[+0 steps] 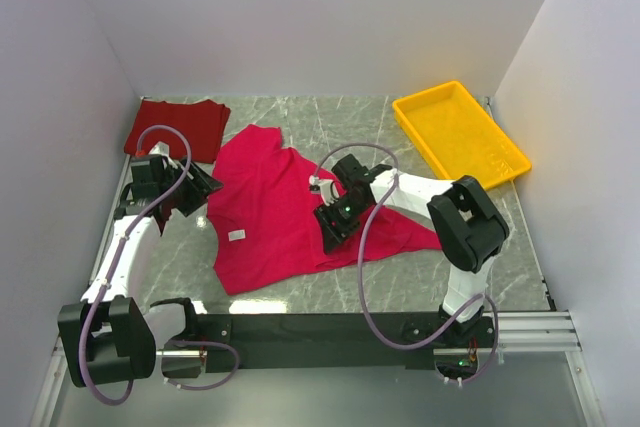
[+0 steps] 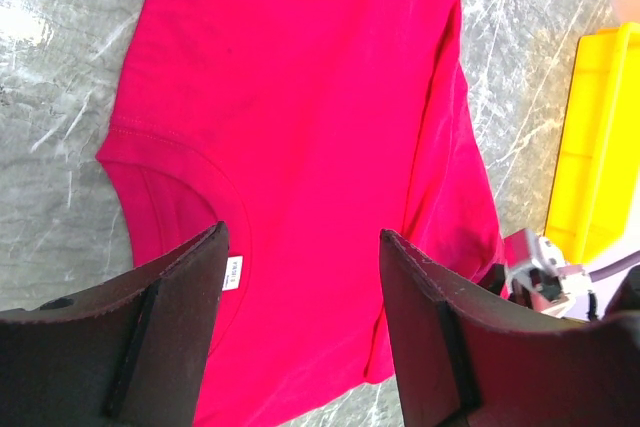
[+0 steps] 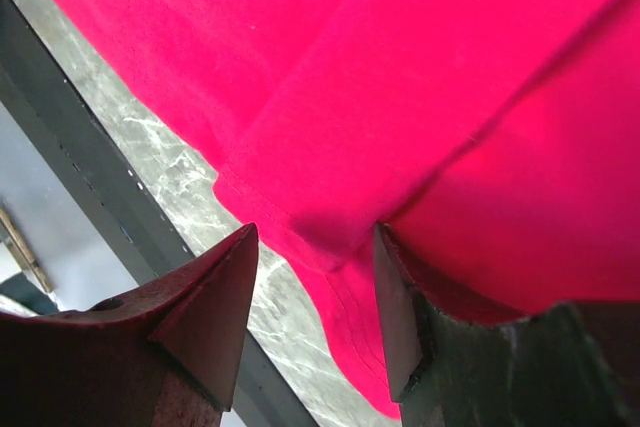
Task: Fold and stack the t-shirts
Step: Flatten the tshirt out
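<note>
Crimson t-shirt (image 3: 420,77) fold sits inside the spread right tool (image 3: 315,237); close deep on both layers before lifting. Left tool (image 2: 302,235) hangs spread.

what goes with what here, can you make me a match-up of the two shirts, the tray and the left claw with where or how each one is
Things:
1. crimson shirt
2. maroon shirt
3. tray
4. left claw

Place or state:
a. far right side
b. far left corner
c. open, nothing held
d. spread out in the middle

Pairs: 1-d, 2-b, 3-a, 4-c
</note>
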Tool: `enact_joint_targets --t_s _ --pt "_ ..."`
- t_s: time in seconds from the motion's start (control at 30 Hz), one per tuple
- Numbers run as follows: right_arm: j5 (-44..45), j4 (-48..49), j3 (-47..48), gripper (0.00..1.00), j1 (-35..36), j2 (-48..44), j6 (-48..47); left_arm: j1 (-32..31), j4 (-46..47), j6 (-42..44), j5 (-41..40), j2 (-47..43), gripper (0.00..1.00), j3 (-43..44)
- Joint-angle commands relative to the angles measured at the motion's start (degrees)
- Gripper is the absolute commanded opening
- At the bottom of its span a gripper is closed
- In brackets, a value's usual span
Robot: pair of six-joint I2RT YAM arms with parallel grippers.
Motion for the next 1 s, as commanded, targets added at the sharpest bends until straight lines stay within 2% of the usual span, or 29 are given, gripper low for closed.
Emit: enact_joint_targets --t_s 0.0,0.27,0.6,0.7,0.77,0.8,0.9,0.97 --pt "-1.04 0.4 2.2 0.56 1.59 0.91 0.87 0.27 1.15 0.11 0.4 -1.04 0.67 -0.01" --pt "6.07 -0.83 1.94 0.56 1.85 0.83 1.75 0.36 0.89 0.46 0.22 -1.04 0.67 0.34" --pt "9.16 -2.5 2.47 0.51 4.4 1.27 1.75 0.53 1.07 0.55 0.4 -0.25 0.67 0.78" --pt "9.42 -2.41 2.47 0.42 5.36 1.88 1.75 0.62 0.98 0.81 0.31 -0.16 0.67 0.96" --pt "9.51 -2.59 2.99 0.29 5.63 1.97 1.75 0.62 1.07 0.64 0.31 -0.16 0.67 0.96" --pt "10.12 -2.76 3.17 0.19 5.72 1.62 1.66 0.71 1.15 0.55 0.31 -0.25 0.67 0.87" --pt "11.0 -2.42 3.35 0.03 5.63 -0.39 1.31 0.62 1.15 0.63 0.31 -0.43 0.67 0.52" --pt "12.75 -2.41 4.04 0.0 5.54 -2.76 0.61 0.88 0.72 0.81 0.31 -0.34 0.67 0.69"
